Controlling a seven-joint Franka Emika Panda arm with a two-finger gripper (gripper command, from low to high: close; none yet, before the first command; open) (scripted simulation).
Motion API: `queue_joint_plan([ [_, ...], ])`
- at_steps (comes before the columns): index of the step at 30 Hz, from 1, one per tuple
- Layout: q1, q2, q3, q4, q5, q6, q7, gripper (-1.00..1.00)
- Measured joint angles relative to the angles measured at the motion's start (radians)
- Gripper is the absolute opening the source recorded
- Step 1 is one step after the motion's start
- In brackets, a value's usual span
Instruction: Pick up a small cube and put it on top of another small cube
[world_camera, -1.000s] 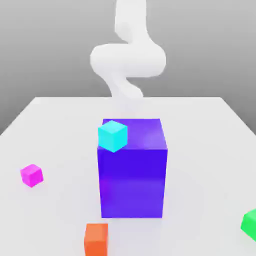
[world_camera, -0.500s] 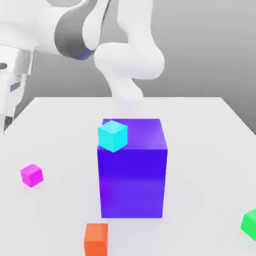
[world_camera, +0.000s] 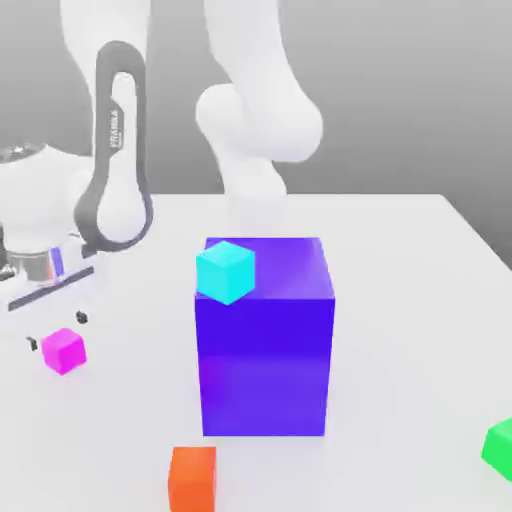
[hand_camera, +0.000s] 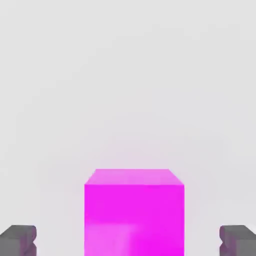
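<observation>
A white table (world_camera: 400, 260) under grey backdrop. The magenta small cube (world_camera: 63, 351) sits flat at the exterior view's left, centred between the gripper (world_camera: 55, 330)'s spread, empty fingers (hand_camera: 18, 240). Its faces look smooth and sharp-edged; descending off-centre could nudge it aside. The orange small cube (world_camera: 192, 478) waits well apart, near the big blue-purple block (world_camera: 266, 340).

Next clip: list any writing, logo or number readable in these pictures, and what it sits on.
"FRANKA" with a smaller word under it, too small to read: printed lengthwise on the white robot arm, exterior view.
No writing on the pink cube, orange cube, cyan cube, green cube, big purple block or table.
</observation>
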Motion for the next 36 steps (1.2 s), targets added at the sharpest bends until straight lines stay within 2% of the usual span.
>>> queue_joint_plan([
  [1,-0.009,0.021,0.01,0.004,0.004,0.017,-0.004,-1.0],
  [8,-0.01,0.019,0.01,0.003,0.003,0.017,-0.002,-1.0],
  [14,0.028,-0.176,-0.049,-0.035,-0.09,-0.139,0.068,-1.0],
  [19,0.037,-0.156,-0.016,0.081,-0.098,-0.275,-0.042,-1.0],
  [23,0.064,-0.093,0.035,0.206,-0.112,-0.375,-0.147,-1.0],
  [29,0.262,-0.02,0.208,0.332,-0.208,-0.467,-0.193,-1.0],
  [36,0.465,0.029,0.373,0.418,-0.295,-0.528,-0.218,-1.0],
])
